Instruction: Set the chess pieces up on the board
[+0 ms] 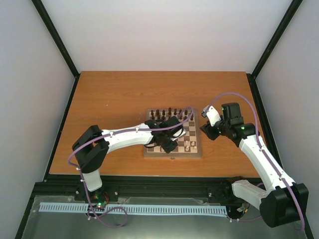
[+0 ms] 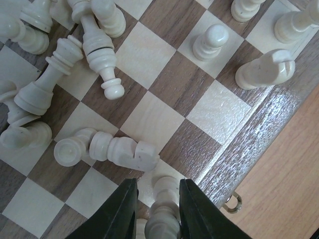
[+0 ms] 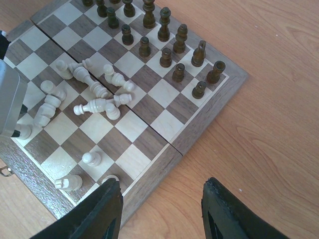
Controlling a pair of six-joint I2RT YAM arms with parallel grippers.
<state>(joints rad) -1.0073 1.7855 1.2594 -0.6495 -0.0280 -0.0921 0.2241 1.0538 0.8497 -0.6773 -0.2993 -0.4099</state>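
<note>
We pinch cream piece in left gripper near board edge, likely for back row; right gripper spread, empty, aside

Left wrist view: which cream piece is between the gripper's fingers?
The cream piece at the bottom edge, inside the left gripper; the rest sit outside.

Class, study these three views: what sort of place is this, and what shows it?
Probably a robotics lab test cell: the left arm and right arm are mounted at the table's edge, white panels in a black frame enclose it, and a chessboard lies ready as the exercise.
</note>
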